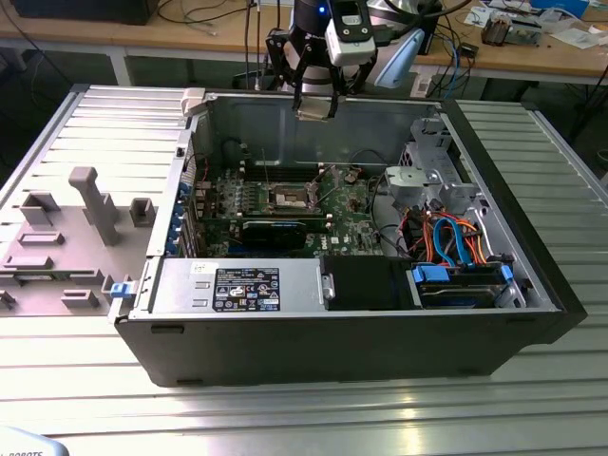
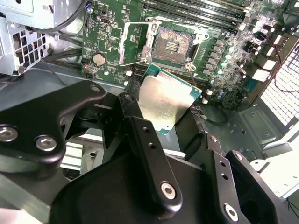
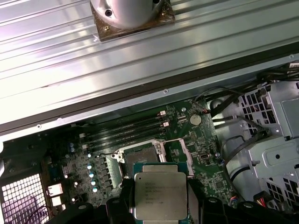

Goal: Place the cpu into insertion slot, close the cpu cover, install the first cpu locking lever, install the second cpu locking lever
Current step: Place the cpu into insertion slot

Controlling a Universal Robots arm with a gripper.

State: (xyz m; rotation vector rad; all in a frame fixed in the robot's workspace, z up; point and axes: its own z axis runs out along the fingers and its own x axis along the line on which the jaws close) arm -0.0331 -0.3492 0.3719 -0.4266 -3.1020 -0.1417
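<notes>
One chip, one open socket: the gripper [image 1: 315, 100] is clamped on the cpu [image 2: 166, 99], a finger pressed on each of two opposite edges. It holds the chip flat in the air above the open computer case [image 1: 285, 351], well clear of the motherboard [image 1: 351, 214]. The insertion slot [image 2: 174, 45] sits bare, and the cpu cover [image 2: 134, 44] looks swung open just beside it, so nothing appears to block the way down.

To do this step well, I'd say you should square the chip's edges to the slot's rim while you are high. Come down straight and keep the chip level. Let it drop in under its own weight rather than pressing, since the socket contacts are likely delicate and a tilted entry could bend them.

The exterior view gives you height: how far the gripper hangs above the board, and where the case stands on the ribbed tabletop [image 1: 285, 418]. Both wrist views give you alignment instead. The first wrist view sets the chip's metal top roughly parallel to the slot. The second wrist view shows the slot's dark centre and the raised frame.
</notes>
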